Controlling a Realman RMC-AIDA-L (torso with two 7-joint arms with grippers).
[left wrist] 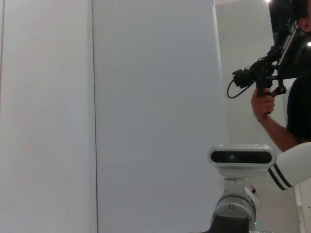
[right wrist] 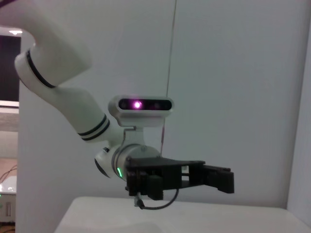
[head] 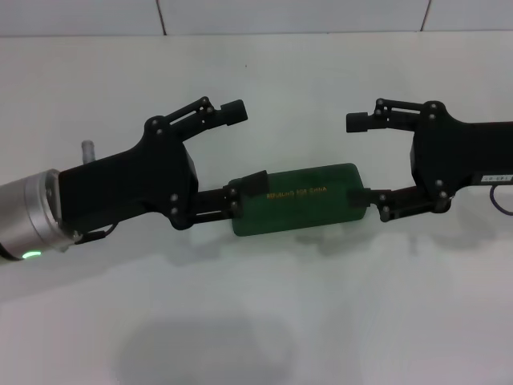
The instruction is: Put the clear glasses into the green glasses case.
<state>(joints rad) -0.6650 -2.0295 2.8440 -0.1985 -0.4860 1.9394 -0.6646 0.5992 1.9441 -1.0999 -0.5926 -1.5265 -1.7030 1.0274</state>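
Observation:
The green glasses case lies shut on the white table, its gold lettering facing up. My left gripper is open wide at the case's left end, and its lower finger is well above that end. My right gripper is open wide at the right end, with its lower finger well above the case. Neither gripper holds anything between its fingers. The clear glasses are out of view. The right wrist view shows the left arm's gripper farther off above the table edge.
A small grey post stands behind my left arm. A cable hangs by my right wrist. In the left wrist view a person holds a camera rig beyond the right arm's wrist camera.

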